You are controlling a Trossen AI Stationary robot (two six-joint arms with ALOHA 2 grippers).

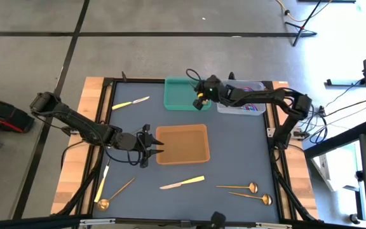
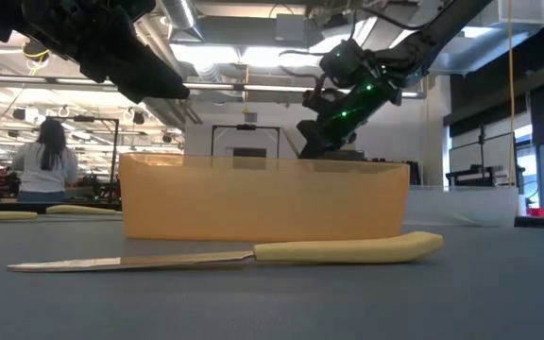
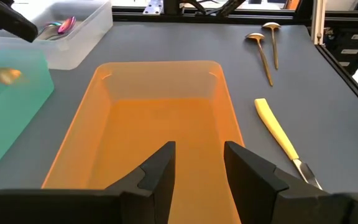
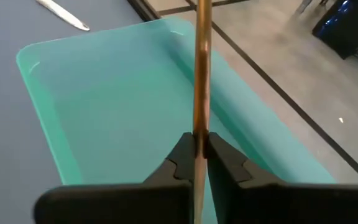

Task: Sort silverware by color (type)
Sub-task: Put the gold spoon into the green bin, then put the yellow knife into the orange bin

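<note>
My right gripper [image 1: 199, 97] hangs over the green tray [image 1: 183, 95], shut on a gold-copper spoon [image 4: 199, 74]; the spoon's bowl [image 3: 5, 75] shows in the left wrist view. My left gripper [image 1: 152, 146] is open at the left end of the orange tray [image 1: 183, 143], its fingers [image 3: 157, 171] over the tray's rim. On the mat lie a yellow-handled knife [image 1: 183, 182], a second knife [image 1: 131, 102], two gold spoons [image 1: 237, 187] [image 1: 250, 196], another gold spoon [image 1: 114, 194] and a cream piece [image 1: 101, 181]. Purple-teal pieces [image 3: 61, 28] lie in the clear tray [image 1: 241, 102]. My right gripper pinches the gold spoon's thin handle [image 4: 199, 134] between its two fingers. The handle runs on past the fingertips, along the fingers' own line. The spoon is lifted clear above the green tray's inside.
The three trays sit along the mat's far and middle parts. A wooden border and a dark frame surround the mat [image 1: 234, 159]. Open mat lies between the orange tray and the near edge. A person [image 2: 45, 161] stands far back in the room.
</note>
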